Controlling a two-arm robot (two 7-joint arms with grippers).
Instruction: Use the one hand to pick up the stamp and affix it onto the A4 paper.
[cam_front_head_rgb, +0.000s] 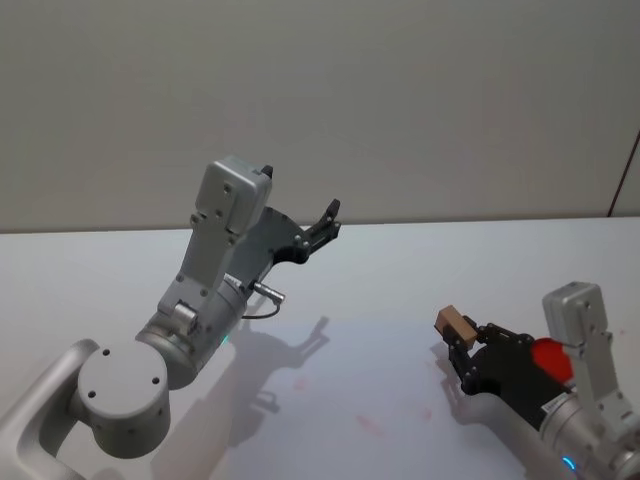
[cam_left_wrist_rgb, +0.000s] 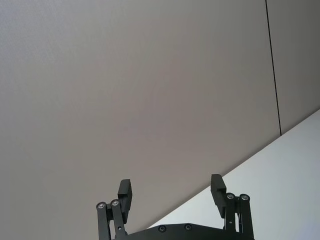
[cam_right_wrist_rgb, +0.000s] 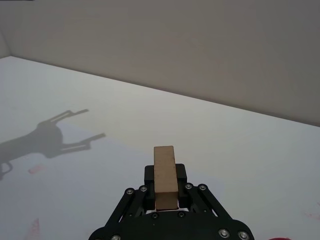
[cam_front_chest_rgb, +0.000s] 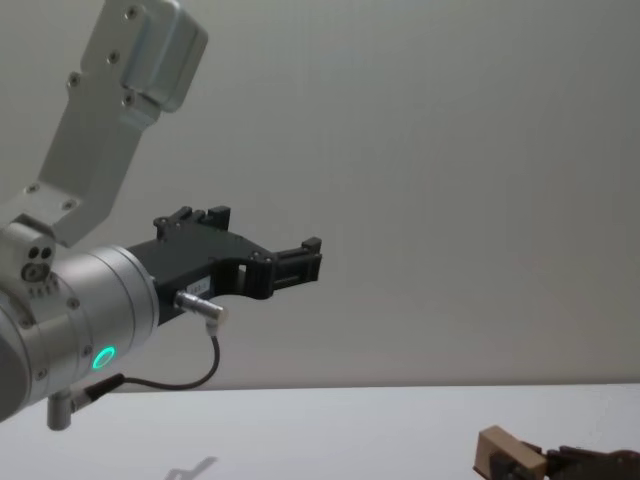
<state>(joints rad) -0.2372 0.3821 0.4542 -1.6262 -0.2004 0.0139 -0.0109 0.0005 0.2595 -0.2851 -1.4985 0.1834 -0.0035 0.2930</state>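
**Stamp in the grip, paper hard to find**

Near right, the right gripper (cam_front_head_rgb: 462, 335) was clamped on the small tan wooden block stamp (cam_front_head_rgb: 454, 323), low over the white table (cam_front_head_rgb: 400, 270). I judged the pickup done. The next move would be pressing the stamp down flat. Faint red smudges (cam_front_head_rgb: 371, 426) lay to its left, but I could not tell the A4 paper's edges from the tabletop, nor see the stamp's face. Farther left, the left gripper (cam_front_head_rgb: 325, 222) hung raised and idle, jaws apart.
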